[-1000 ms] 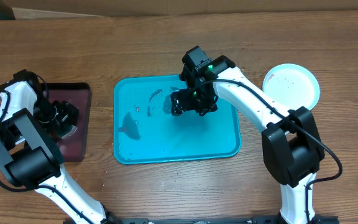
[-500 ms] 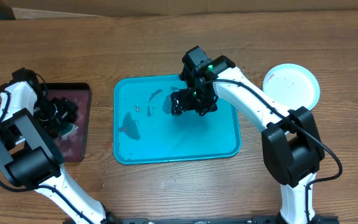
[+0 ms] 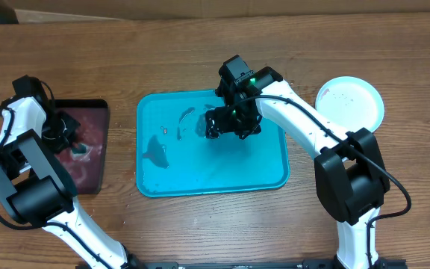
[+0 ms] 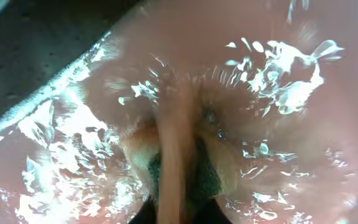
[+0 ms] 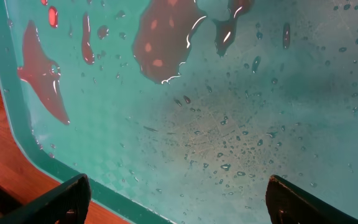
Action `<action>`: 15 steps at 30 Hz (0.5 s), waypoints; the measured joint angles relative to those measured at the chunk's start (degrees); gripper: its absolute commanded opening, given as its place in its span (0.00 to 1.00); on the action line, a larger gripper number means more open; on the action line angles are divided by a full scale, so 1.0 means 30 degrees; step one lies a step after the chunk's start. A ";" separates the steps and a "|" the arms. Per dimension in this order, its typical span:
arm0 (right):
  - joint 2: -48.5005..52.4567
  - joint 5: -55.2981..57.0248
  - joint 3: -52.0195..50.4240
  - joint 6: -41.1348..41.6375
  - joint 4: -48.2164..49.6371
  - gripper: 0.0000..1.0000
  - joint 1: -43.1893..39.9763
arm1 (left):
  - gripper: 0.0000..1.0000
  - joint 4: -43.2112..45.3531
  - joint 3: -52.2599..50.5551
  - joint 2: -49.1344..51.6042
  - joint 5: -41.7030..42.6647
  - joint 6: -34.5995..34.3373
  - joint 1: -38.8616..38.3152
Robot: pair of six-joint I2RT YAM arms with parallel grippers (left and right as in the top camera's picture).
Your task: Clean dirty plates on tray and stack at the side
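Overhead is giving the whole layout: the turquoise tray (image 3: 230,168) is sitting mid-table on the wooden table (image 3: 200,52), and the plates (image 3: 349,101) are lying off it, well to the right. It's a pale round top plate with a few reddish specks and a white edge peeking out on its left, and I can't tell how many are stacked there. The right gripper (image 3: 230,123) is hovering over the upper middle of the turquoise tray. Right wrist is filling in what overhead isn't: the tray floor (image 5: 229,124) is smooth plastic beaded with droplets and carrying a few reddish-brown puddles. The black fingertips (image 5: 67,199) are standing wide apart at the bottom corners with nothing between them. Over on the left, the left gripper (image 3: 62,127) is hanging above the smaller maroon tray (image 3: 88,175), with a small greenish lump (image 3: 79,152) lying in it. Left wrist is blurry, but it's showing that lump as a yellow sponge (image 4: 213,177) with a dark green scrub face, sitting in shiny rippling water on the maroon floor (image 4: 229,37). That claw is closed right down, and I can't tell whether it's pinching anything.
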 measured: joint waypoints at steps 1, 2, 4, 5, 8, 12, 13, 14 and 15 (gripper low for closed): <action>0.0000 0.0000 0.0000 0.0000 0.0007 0.91 0.0000 | 0.68 0.0022 0.0000 0.0000 -0.0117 0.0117 -0.0015; 0.0000 0.0007 0.0000 0.0007 0.0015 0.91 0.0000 | 1.00 0.0022 0.0000 0.0000 -0.0342 0.0087 -0.0044; 0.0000 0.0007 0.0000 0.0000 0.0015 0.91 0.0000 | 1.00 0.0087 0.0000 -0.0007 -0.0685 0.0080 -0.0044; 0.0000 0.0007 0.0000 0.0000 0.0022 0.91 0.0000 | 1.00 0.0102 0.0000 -0.0029 -0.0743 0.0080 -0.0044; 0.0000 0.0000 0.0000 0.0000 0.0022 0.91 -0.0007 | 1.00 0.0168 0.0007 -0.0073 -0.0889 0.0058 0.0036; 0.0000 0.0007 0.0000 -0.0007 0.0007 0.91 0.0000 | 0.97 0.0386 0.0015 -0.0080 -0.0896 0.0058 0.0044; 0.0000 0.0007 0.0000 0.0000 -0.0007 0.91 0.0000 | 0.85 0.0444 0.0015 -0.0080 -0.0896 0.0051 0.0044; 0.0000 0.0007 0.0000 0.0007 -0.0029 0.91 0.0000 | 0.71 0.0510 0.0015 -0.0080 -0.0889 0.0015 0.0044; 0.0000 0.0007 0.0000 0.0007 -0.0015 0.91 0.0000 | 0.47 0.0576 0.0015 -0.0080 -0.0896 0.0073 0.0044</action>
